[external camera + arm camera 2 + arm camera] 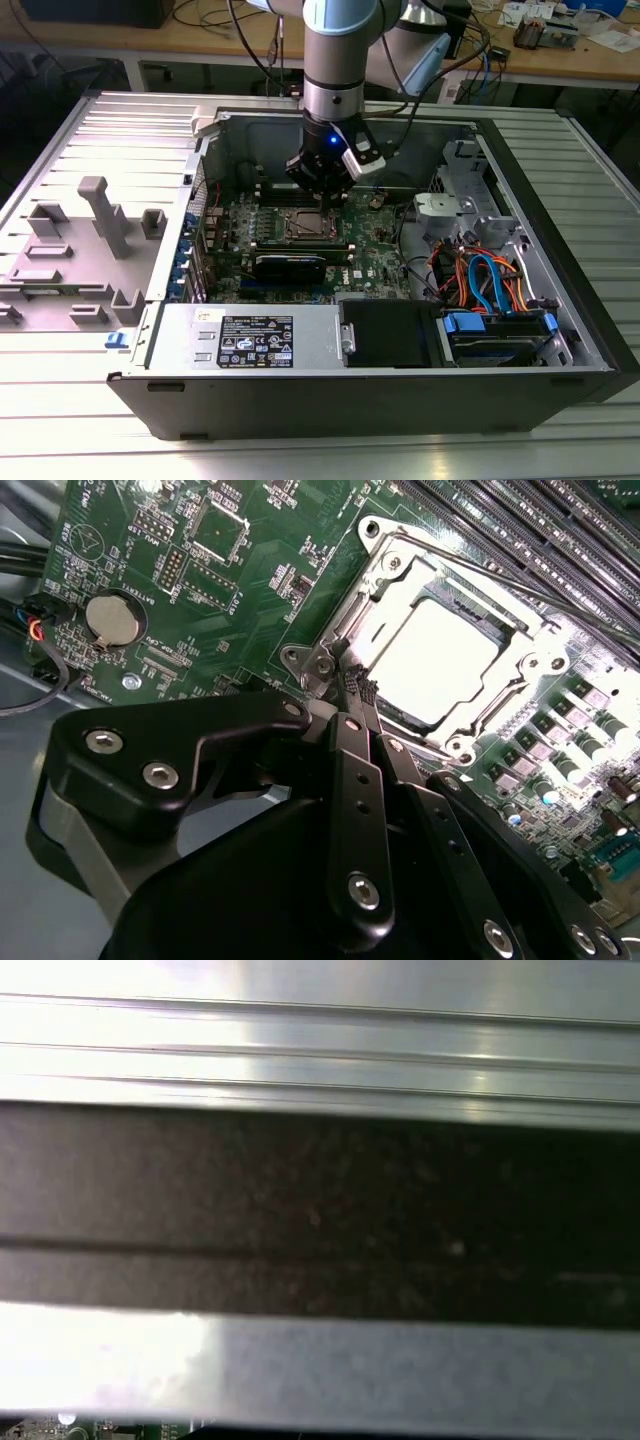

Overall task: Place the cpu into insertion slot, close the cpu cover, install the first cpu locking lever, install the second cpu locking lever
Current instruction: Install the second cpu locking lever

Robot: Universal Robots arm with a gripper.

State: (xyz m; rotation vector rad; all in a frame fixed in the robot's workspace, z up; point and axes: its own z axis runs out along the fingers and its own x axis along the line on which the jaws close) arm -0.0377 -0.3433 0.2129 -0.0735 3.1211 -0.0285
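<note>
In the second wrist view the cpu [440,658], with its pale silver top, lies flat in the insertion slot, whose contact field is hidden beneath it. The cpu cover [398,570], a silver frame, lies down around the chip. A thin metal lever rod [530,592] runs along the socket's side by the memory slots. My gripper [348,675] has its black fingers [355,770] drawn together, the tips at the socket's corner; they pinch nothing. In the exterior view the gripper [322,190] hangs just above the socket [312,226] inside the open computer case.
A black expansion card [290,265] lies just in front of the socket. Long memory slots [520,525] flank it, and a coin battery [110,618] sits on the board. A power supply [250,338], drive cables [490,280] and case walls [330,125] surround the board. Grey fixtures [100,215] stand outside.
</note>
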